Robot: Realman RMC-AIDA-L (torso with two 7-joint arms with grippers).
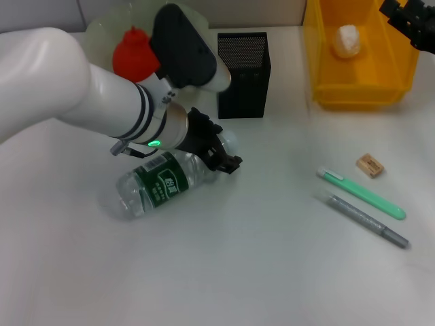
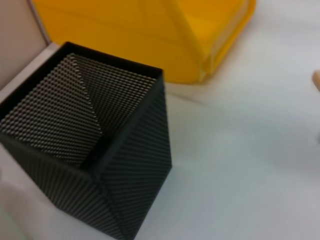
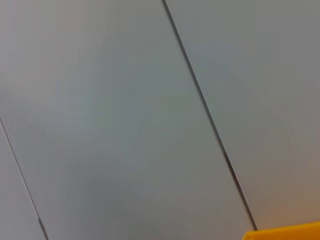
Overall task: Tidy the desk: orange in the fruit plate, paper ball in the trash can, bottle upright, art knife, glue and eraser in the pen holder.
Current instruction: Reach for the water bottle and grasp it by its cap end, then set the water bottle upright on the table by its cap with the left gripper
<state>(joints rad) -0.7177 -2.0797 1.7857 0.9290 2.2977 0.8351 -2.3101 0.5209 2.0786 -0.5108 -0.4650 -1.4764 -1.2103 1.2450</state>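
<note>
Nearest on the white desk (image 1: 258,272) lie two slim tools side by side at the right: one grey pen-like stick (image 1: 370,222) and, just beyond it, one pale green art knife (image 1: 361,193), both slanting the same way and not touching. Just past the green one sits the single eraser (image 1: 370,165), a small tan block with faint markings too small to read. To the left, the one bottle (image 1: 158,185) lies on its side, its dark green label carrying white print that cannot be made out. The left gripper (image 1: 221,155) is down at the bottle's neck end, its black fingers (image 1: 230,163) set around the clear plastic there; whether they actually clench it or merely rest against it cannot be told. A green light glows on that arm's wrist. Farther back stands one black mesh pen holder (image 1: 243,75), upright; the left wrist view looks into its open top and shows no contents. Behind the left arm, one orange (image 1: 133,54) sits in the pale green fruit plate (image 1: 102,30). At the far right, one yellow trash can (image 1: 360,92) holds the single white paper ball (image 1: 347,41). The right gripper (image 1: 414,20) hangs at the top right corner, above the bin's far edge; its grasp cannot be judged.
</note>
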